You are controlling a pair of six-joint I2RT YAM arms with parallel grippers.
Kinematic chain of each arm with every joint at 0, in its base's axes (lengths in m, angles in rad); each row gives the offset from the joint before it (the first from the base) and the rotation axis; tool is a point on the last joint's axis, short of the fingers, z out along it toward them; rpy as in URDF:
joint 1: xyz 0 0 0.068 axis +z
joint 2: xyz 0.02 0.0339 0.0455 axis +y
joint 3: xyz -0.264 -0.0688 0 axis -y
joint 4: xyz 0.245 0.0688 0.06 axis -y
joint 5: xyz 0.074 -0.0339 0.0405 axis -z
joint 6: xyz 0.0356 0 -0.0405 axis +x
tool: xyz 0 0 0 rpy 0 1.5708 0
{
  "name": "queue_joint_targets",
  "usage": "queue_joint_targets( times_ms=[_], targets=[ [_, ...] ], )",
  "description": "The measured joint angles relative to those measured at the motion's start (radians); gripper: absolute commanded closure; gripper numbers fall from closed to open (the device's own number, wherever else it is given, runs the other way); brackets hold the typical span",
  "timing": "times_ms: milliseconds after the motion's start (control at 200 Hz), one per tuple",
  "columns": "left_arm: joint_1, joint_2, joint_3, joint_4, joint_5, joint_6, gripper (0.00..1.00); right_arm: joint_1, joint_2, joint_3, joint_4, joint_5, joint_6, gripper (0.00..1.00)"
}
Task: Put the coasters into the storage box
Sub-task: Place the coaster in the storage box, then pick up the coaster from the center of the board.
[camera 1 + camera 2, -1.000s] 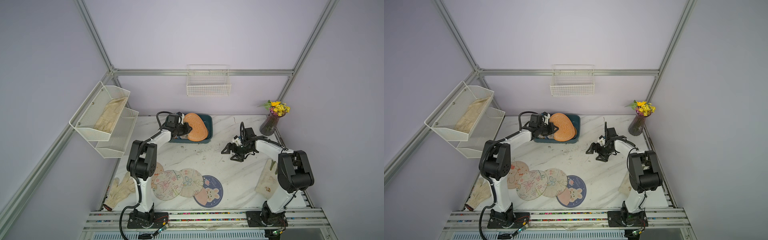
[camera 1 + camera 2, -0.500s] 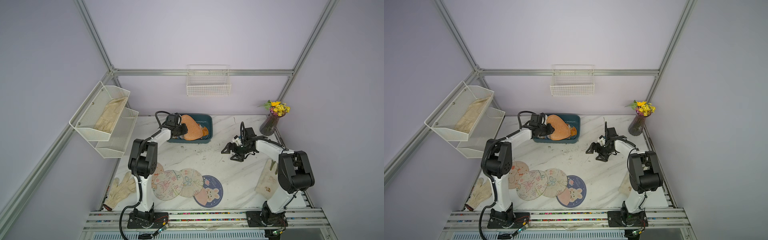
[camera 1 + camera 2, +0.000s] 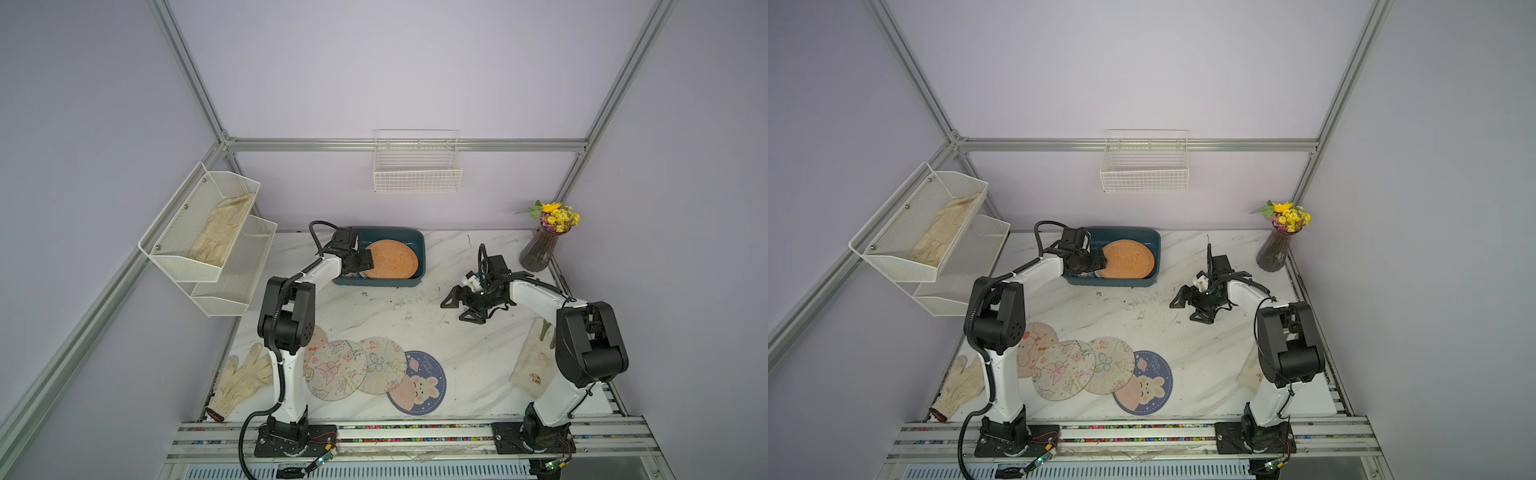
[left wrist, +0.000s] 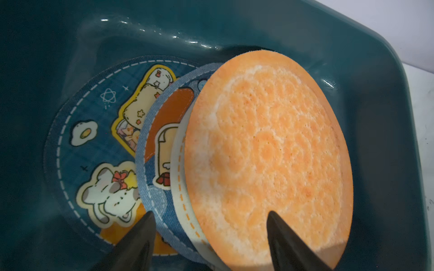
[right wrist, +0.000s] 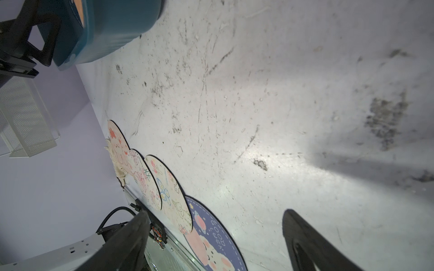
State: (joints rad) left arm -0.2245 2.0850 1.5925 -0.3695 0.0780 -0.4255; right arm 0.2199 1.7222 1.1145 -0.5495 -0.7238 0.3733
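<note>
The left arm (image 3: 291, 386) and right arm (image 3: 536, 293) have white links, black joints and black cables (image 3: 242, 440)

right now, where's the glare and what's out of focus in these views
Left wrist view: small glare streaks on the glossy storage box wall; the left gripper fingers are dark and soft, the orange coaster sharp. Right wrist view: a bright sheen on the table, right gripper fingers blurred. Both top views: even light, no glare.
</note>
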Motion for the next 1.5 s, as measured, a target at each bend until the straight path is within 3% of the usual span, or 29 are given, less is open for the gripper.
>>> queue_joint_targets(
  times_ms=[270,455,765,1090,1500],
  targets=[
    [0.000,-0.043,-0.003,-0.015,0.005,-0.002,0.05,0.029,-0.019,0.000,0.008,0.006,0.011,0.10],
    [0.000,-0.176,-0.092,-0.011,0.047,-0.011,0.00,0.076,-0.018,0.012,0.008,0.026,0.019,0.10],
    [0.000,-0.473,-0.393,-0.029,0.105,-0.069,0.00,0.232,0.023,0.105,0.034,0.078,0.019,0.09],
    [0.000,-0.781,-0.656,-0.187,0.099,-0.142,0.04,0.451,0.118,0.172,0.118,0.129,0.036,0.10],
    [0.026,-0.904,-0.799,-0.414,-0.039,-0.247,0.11,0.572,0.200,0.218,0.180,0.142,0.068,0.10]
  ],
)
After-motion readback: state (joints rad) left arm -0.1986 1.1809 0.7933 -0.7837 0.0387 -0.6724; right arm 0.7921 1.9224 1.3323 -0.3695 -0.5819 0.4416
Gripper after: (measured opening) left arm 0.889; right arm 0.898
